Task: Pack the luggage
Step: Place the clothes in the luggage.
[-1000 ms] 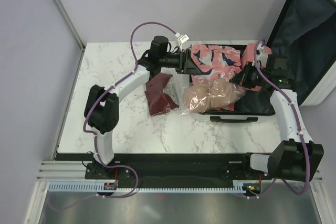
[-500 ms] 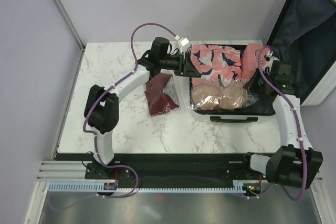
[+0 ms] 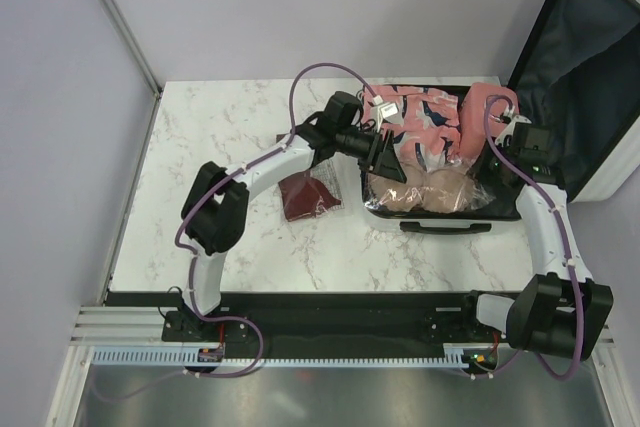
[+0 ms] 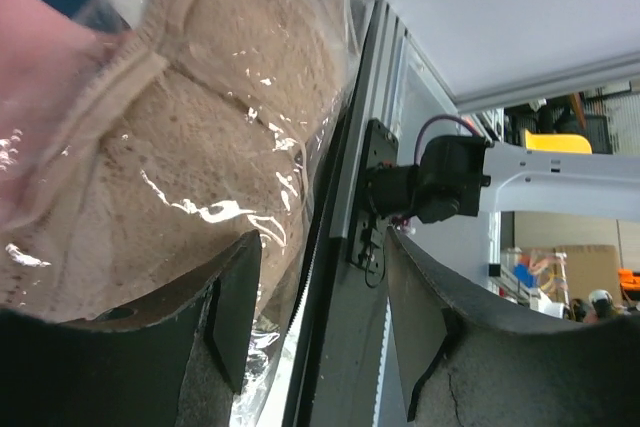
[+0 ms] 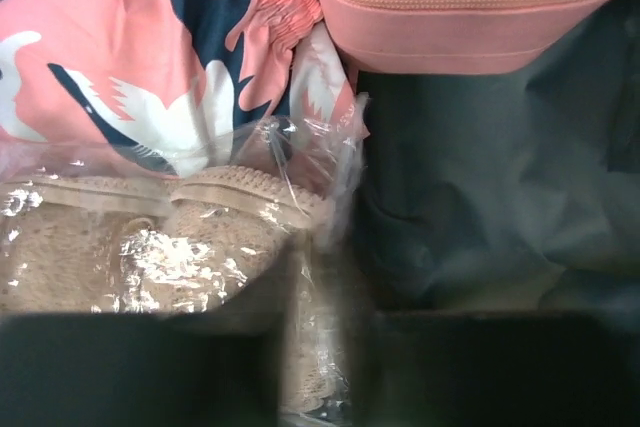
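Note:
The luggage (image 3: 440,215) lies open at the table's right, with its lid (image 3: 590,57) standing up at its right. A beige knit item in a clear bag (image 3: 430,190) lies in its front part, in front of a pink patterned garment (image 3: 425,122). My left gripper (image 3: 388,162) hovers open over the bag's left end. In the left wrist view the bag (image 4: 150,147) sits outside the left finger and nothing is between the jaws (image 4: 320,247). My right gripper (image 3: 485,169) is at the bag's right end, jaws slightly apart (image 5: 330,277). The bag's plastic edge (image 5: 320,197) shows in the gap.
A dark red bagged item (image 3: 308,192) lies on the marble table left of the suitcase. A plain pink item (image 5: 460,7) sits at the back right, above the dark grey lining (image 5: 480,187). The suitcase handle (image 3: 445,228) sticks out toward me.
The beige bag went from the suitcase's front-left rim fully into it, pulled right by my right gripper, whose jaws then parted a little. My left arm swung right over the bag.

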{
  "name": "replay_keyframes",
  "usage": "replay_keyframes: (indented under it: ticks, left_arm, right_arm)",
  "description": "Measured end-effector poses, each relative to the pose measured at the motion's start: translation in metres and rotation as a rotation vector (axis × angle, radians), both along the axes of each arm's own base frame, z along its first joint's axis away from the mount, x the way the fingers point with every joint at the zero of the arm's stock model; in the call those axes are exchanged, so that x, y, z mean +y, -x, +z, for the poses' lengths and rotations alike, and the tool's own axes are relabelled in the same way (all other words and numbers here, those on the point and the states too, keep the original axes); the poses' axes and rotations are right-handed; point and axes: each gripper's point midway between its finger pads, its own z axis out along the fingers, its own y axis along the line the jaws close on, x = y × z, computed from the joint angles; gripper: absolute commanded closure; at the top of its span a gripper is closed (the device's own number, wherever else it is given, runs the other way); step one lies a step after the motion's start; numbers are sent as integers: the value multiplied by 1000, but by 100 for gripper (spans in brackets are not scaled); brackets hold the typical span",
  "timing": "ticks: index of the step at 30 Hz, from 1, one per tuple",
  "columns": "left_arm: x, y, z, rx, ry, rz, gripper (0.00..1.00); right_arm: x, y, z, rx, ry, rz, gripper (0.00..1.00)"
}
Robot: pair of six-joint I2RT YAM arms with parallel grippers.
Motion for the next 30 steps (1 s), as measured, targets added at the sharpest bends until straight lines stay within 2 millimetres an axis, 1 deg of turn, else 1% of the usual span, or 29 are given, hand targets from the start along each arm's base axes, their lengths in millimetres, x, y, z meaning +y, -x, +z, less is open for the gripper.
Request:
replay_keyframes:
  ticks: [2, 3, 4, 7, 10, 12, 14, 17, 18, 20, 22, 25, 28, 30]
  left_arm:
    - [-1, 7, -6, 16, -19, -15, 40]
    - [-1, 7, -8, 20, -24, -16, 40]
    - [0, 6, -8, 21, -26, -14, 41]
    - [3, 3, -9, 22, -29, -6, 40]
    - [5, 0, -9, 23, -30, 1, 41]
    - [5, 0, -9, 23, -31, 3, 41]
    - [5, -1, -8, 21, -31, 5, 40]
    - [8, -5, -3, 20, -26, 22, 40]
    - [9, -8, 1, 17, -21, 32, 40]
    - [14, -14, 10, 11, -12, 59, 40]
    - [24, -24, 26, -4, 8, 95, 40]
    - [46, -38, 52, -46, 43, 157, 40]
    - [70, -47, 70, -82, 65, 218, 40]
    - [84, -49, 71, -86, 66, 246, 40]
  right_arm:
    - [-2, -2, 1, -10, 12, 0, 39]
    - [-3, -3, 2, -14, 18, -1, 29]
    - [-3, -3, 2, -15, 19, -4, 27]
    - [-5, -5, 6, -23, 31, -3, 22]
    - [-3, -7, 16, -37, 48, 2, 21]
    - [4, -8, 26, -53, 61, 21, 21]
    - [16, -10, 40, -80, 71, 56, 21]
    - [43, -14, 62, -131, 70, 129, 22]
    - [55, -14, 67, -144, 66, 159, 22]
    - [78, -12, 69, -150, 49, 214, 22]
    - [103, -5, 66, -139, 27, 274, 22]
    - [127, 4, 51, -103, 12, 321, 22]
    - [143, 13, 19, -30, 12, 349, 22]
    - [147, 20, -7, 30, 22, 357, 22]
